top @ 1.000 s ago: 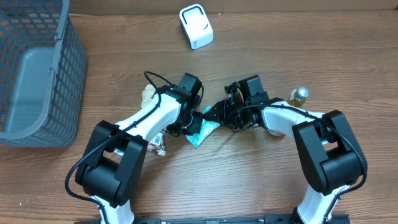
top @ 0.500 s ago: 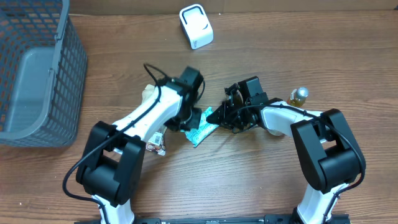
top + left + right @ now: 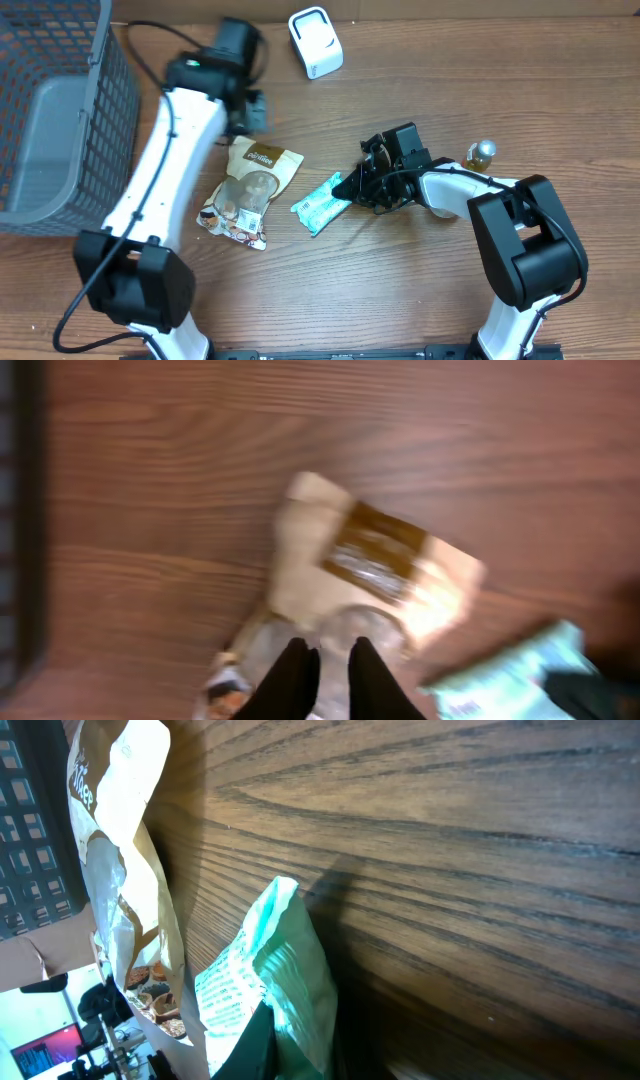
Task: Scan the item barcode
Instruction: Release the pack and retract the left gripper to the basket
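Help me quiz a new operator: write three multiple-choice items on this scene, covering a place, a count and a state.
1. Where on the table is the white scanner?
A. at the far edge
B. at the near edge
C. in the middle

2. How many packets show overhead?
A. one
B. two
C. four

3. The right pincer is:
A. open
B. shut on nothing
C. shut on the teal packet

Answers: A, it stands at the top of the overhead view. B, only the brown pouch and the teal packet. C, the right wrist view shows the packet pinched in it.
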